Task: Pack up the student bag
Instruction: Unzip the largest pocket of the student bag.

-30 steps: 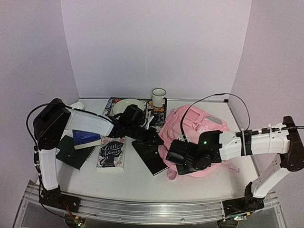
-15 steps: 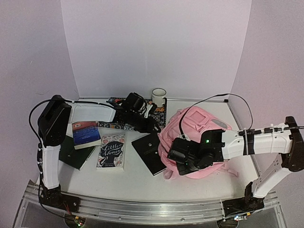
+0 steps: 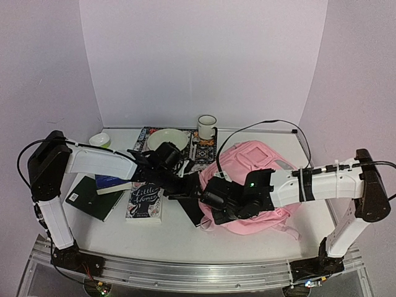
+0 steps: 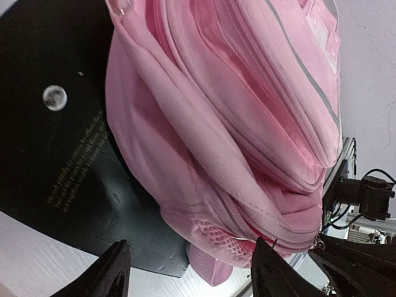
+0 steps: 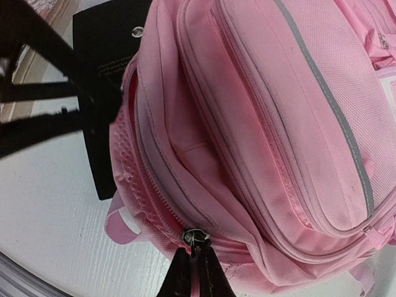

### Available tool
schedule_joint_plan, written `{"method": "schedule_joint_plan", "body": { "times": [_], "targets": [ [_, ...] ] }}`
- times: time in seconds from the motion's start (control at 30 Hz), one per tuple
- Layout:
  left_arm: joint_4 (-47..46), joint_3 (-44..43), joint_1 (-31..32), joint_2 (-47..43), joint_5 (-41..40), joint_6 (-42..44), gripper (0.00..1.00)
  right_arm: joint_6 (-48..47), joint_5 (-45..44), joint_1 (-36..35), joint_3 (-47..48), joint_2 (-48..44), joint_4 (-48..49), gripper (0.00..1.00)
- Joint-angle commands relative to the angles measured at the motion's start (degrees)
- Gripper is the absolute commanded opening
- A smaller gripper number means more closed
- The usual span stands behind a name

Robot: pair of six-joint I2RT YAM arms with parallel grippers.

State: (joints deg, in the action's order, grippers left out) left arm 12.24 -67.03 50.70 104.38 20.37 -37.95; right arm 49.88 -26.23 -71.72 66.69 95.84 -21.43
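Observation:
The student bag point(image 3: 257, 179), a big soft pink backpack, lies right of centre, its main zip partly open. Its near-left corner covers part of a black book point(image 3: 189, 209). My right gripper point(image 5: 192, 272) is shut on the metal zipper pull point(image 5: 195, 237) at the bag's point(image 5: 278, 124) lower edge. My left gripper point(image 4: 195, 275) stands open with nothing between its fingers, hovering over the black book point(image 4: 55, 124) just left of the bag point(image 4: 235, 111). In the top view the left gripper point(image 3: 185, 183) and right gripper point(image 3: 213, 201) are close together at the bag's left edge.
A "Little Women" book point(image 3: 145, 201), a blue book point(image 3: 111, 184) and a dark green book point(image 3: 86, 198) lie at the left. At the back stand a bowl point(image 3: 168, 137), a white mug point(image 3: 207, 127), a small cup point(image 3: 99, 140) and a patterned mat point(image 3: 203, 150).
My left gripper has opened, lifted toward the back, then come forward to the bag's left edge. The right gripper moved left with the zipper pull, dragging the bag over the black book.

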Motion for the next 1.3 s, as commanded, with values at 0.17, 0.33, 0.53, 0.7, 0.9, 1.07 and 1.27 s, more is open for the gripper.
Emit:
{"method": "schedule_joint_plan", "body": {
  "times": [0.17,0.33,0.53,0.7,0.9,1.07,1.27],
  "targets": [
    [-6.84,1.21,2.67,-1.40,1.41,-6.85,0.68,-2.74,-0.47,-0.26,5.36,3.64,5.76,0.00],
    [-9.33,2.01,2.83,-0.37,1.04,-8.14,0.63,-4.24,-0.14,-0.26,6.06,3.73,6.23,0.00],
    [-10.22,2.33,2.84,0.73,0.41,-8.35,0.24,-5.87,3.32,0.52,3.81,2.99,6.19,0.00],
    [-10.09,2.84,2.73,-0.85,-2.05,-7.04,0.00,-4.91,6.32,1.54,-1.45,0.02,2.52,0.00],
    [-9.41,3.43,1.46,-1.95,-2.81,-5.13,0.00,-1.61,4.97,2.73,-8.79,-6.78,-9.12,0.00],
    [-8.28,3.88,-0.18,-3.48,-2.48,-2.74,0.00,0.90,6.58,7.88,-16.38,-13.07,-14.20,0.00],
    [-6.42,6.30,-3.75,-6.28,-2.05,0.26,0.00,1.79,7.70,11.92,-20.59,-17.70,-16.05,0.00]
  ]
}}
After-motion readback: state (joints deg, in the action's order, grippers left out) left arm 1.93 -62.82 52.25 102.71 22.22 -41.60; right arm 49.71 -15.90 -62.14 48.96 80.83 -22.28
